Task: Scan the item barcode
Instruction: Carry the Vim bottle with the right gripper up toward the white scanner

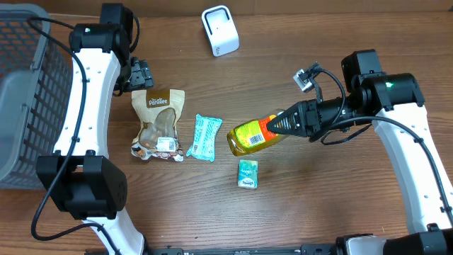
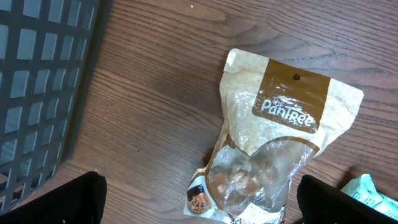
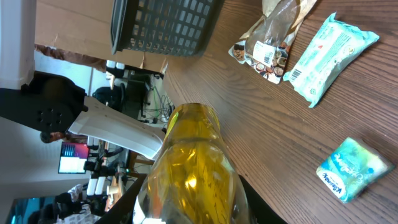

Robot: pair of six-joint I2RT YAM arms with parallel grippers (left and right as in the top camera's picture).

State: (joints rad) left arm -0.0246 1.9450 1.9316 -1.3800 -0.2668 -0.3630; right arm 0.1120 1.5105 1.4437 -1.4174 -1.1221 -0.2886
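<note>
A bottle of yellow liquid (image 1: pixel 253 134) with an orange-and-yellow label hangs sideways above the table's middle, my right gripper (image 1: pixel 284 123) shut on its cap end. In the right wrist view the bottle (image 3: pixel 193 165) fills the space between the dark fingers (image 3: pixel 127 208). A white barcode scanner (image 1: pixel 220 30) stands at the table's far edge, well apart from the bottle. My left gripper (image 1: pixel 141 73) is open over the top of a tan Pantree snack bag (image 1: pixel 158 124). Seen from the left wrist, that bag (image 2: pixel 273 143) lies flat below the wide-spread fingertips (image 2: pixel 62 202), untouched.
A grey mesh basket (image 1: pixel 21 92) fills the left side. A teal wipes pack (image 1: pixel 205 137) lies right of the snack bag. A small teal packet (image 1: pixel 248 173) lies below the bottle. The right wrist view shows both packs (image 3: pixel 329 53), (image 3: pixel 354 168) and the basket (image 3: pixel 161 25).
</note>
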